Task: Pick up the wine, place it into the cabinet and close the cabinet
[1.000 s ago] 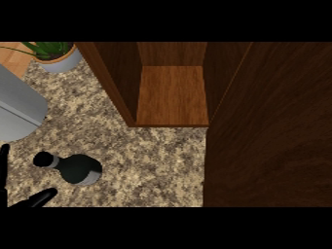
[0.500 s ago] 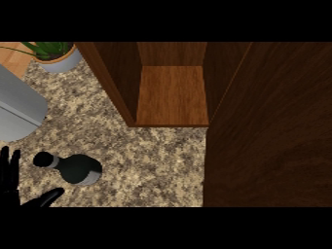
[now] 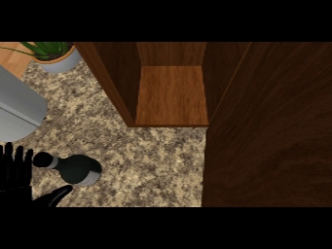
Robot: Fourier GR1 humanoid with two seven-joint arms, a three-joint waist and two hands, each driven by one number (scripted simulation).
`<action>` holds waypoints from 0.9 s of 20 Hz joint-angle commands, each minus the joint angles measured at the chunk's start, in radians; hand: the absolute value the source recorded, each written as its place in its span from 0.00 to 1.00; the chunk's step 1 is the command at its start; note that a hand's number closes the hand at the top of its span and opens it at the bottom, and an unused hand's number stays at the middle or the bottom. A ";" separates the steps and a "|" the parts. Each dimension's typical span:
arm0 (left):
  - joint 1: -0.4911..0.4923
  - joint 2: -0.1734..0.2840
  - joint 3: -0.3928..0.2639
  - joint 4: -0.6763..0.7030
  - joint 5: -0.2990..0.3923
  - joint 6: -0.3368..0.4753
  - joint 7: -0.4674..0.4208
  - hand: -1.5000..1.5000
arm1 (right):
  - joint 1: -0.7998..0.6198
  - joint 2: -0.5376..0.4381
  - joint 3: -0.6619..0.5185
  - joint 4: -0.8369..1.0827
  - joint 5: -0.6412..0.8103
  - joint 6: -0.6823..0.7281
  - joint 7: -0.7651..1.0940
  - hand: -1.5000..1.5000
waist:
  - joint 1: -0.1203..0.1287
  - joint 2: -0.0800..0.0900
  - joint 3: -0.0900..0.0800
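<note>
The wine bottle (image 3: 75, 168) stands upright on the speckled tabletop (image 3: 154, 160) at the near left, its long axis running up toward the viewer, the dark cap tipped slightly left. The left robot hand (image 3: 11, 177) rests just beside it on the left, fingers straight and close together, thumb out toward the bottle's base, holding nothing. Farther right, the wooden cabinet (image 3: 172, 95) stands open, its door (image 3: 280, 126) swung out at the right. A potted plant (image 3: 53, 54) sits far left.

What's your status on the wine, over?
Left hand open beside the wine bottle, not gripping. Right hand not in view. Bottle upright on the counter. Cabinet open, path unobstructed.
</note>
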 commanded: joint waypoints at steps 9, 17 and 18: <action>-0.047 -0.019 -0.037 0.186 -0.001 0.003 -0.155 0.00 | 0.063 0.013 0.001 -0.227 -0.072 -0.024 0.104 0.00 | -0.006 -0.001 0.000; -0.070 0.003 0.010 0.244 0.025 -0.055 -0.132 0.00 | 0.095 0.016 -0.012 -0.193 -0.084 0.013 0.063 0.00 | -0.001 0.000 0.001; -0.086 -0.019 -0.001 0.295 0.024 -0.068 -0.218 0.00 | -0.001 0.025 -0.001 -0.108 -0.059 -0.007 0.057 0.00 | 0.005 0.001 0.000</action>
